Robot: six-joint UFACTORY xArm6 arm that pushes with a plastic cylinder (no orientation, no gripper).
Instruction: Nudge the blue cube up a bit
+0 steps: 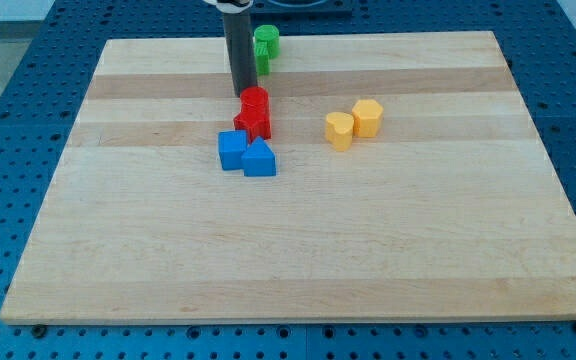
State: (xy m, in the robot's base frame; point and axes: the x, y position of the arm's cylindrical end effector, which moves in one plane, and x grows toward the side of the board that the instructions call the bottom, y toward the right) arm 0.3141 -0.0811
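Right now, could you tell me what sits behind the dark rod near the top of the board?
A green block stands behind the rod, which covers its left side, so its shape is unclear. My tip rests at the view's top side of the upper red block.

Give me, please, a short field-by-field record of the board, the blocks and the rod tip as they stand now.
surface: wooden board on a blue perforated table
my tip: at the view's top side of the red blocks, touching or nearly touching the upper one
red blocks: two, upper red block and lower red block, stacked in a column in the view
blue blocks: blue cube and second blue block, side by side just below the red ones
yellow blocks: two, adjoining, toward the view's right
green block: near the top edge, partly behind the rod
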